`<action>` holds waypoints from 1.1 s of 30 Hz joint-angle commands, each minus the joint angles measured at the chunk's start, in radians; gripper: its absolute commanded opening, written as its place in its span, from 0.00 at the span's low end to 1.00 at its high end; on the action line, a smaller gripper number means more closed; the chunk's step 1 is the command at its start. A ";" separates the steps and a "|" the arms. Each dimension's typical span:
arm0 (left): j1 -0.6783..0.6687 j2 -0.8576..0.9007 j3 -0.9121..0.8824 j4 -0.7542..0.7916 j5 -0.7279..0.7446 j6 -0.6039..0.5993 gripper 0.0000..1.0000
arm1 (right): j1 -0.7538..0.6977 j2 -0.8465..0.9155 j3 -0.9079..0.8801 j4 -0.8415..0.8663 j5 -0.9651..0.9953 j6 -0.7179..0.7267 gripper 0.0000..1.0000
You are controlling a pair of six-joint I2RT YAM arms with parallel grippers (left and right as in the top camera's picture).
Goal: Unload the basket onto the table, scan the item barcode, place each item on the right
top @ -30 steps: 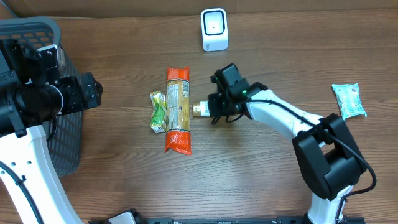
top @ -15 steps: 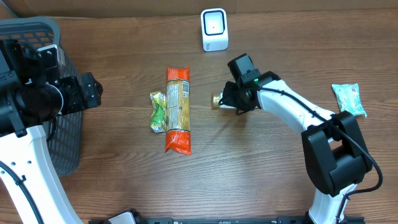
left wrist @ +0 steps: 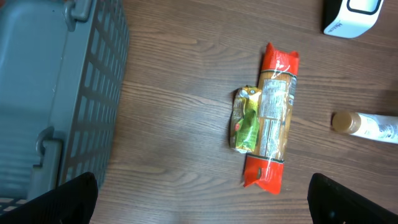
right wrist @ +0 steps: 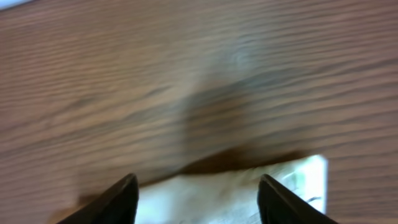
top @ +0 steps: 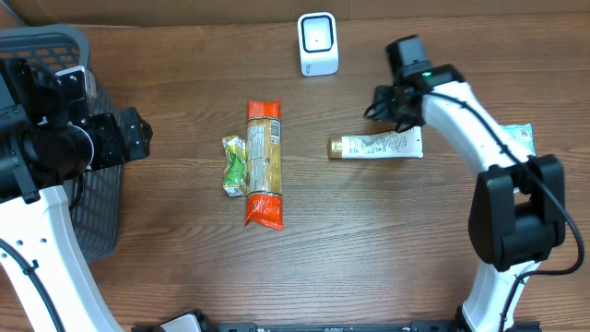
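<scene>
A white tube with a gold cap [top: 373, 146] lies flat on the wooden table, cap pointing left. My right gripper [top: 390, 109] hovers just behind the tube's right half, open and holding nothing. In the right wrist view the tube [right wrist: 217, 193] shows blurred, low between the dark fingertips [right wrist: 121, 202] of that gripper [right wrist: 198, 202]. The white scanner [top: 318, 43] stands at the back centre, left of the right gripper. My left gripper [top: 136, 136] stays at the far left by the basket, wide open and empty [left wrist: 202, 202].
A long orange pasta packet [top: 264, 163] lies mid-table with a small green packet [top: 235, 165] against its left side. A grey basket [top: 88, 55] fills the left edge. A mint-coloured packet [top: 516, 148] lies at the right, partly behind the right arm.
My right gripper carried the tube to the right, opened and let it go; the tube now lies on the table and the gripper has drawn back toward the rear right. The left arm has not moved.
</scene>
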State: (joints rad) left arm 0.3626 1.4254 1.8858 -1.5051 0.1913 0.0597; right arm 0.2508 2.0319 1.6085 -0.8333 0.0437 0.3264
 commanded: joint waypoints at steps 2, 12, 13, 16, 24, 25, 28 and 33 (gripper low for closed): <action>0.003 0.008 0.006 -0.002 0.009 0.019 0.99 | -0.055 0.072 0.014 0.046 -0.051 -0.020 0.46; 0.003 0.008 0.006 -0.002 0.009 0.019 1.00 | -0.060 0.151 0.014 0.054 -0.014 -0.013 0.13; 0.003 0.008 0.006 -0.002 0.009 0.019 1.00 | -0.060 0.151 0.014 0.041 -0.006 -0.008 0.11; 0.003 0.008 0.006 -0.002 0.009 0.019 0.99 | -0.061 0.151 0.014 -0.004 0.008 0.024 0.08; 0.003 0.008 0.006 -0.002 0.009 0.019 0.99 | -0.051 0.151 0.014 -0.167 -0.101 0.073 0.07; 0.003 0.008 0.006 -0.002 0.009 0.019 1.00 | -0.048 0.151 0.014 -0.190 -0.118 0.073 0.07; 0.004 0.008 0.006 -0.002 0.009 0.019 1.00 | -0.035 0.151 0.014 -0.253 -0.154 0.072 0.07; 0.003 0.008 0.006 -0.002 0.009 0.019 1.00 | -0.008 0.151 0.014 -0.345 -0.196 0.069 0.08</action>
State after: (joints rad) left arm 0.3626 1.4254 1.8858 -1.5047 0.1913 0.0597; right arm 0.2188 2.1822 1.6104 -1.1561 -0.0971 0.3893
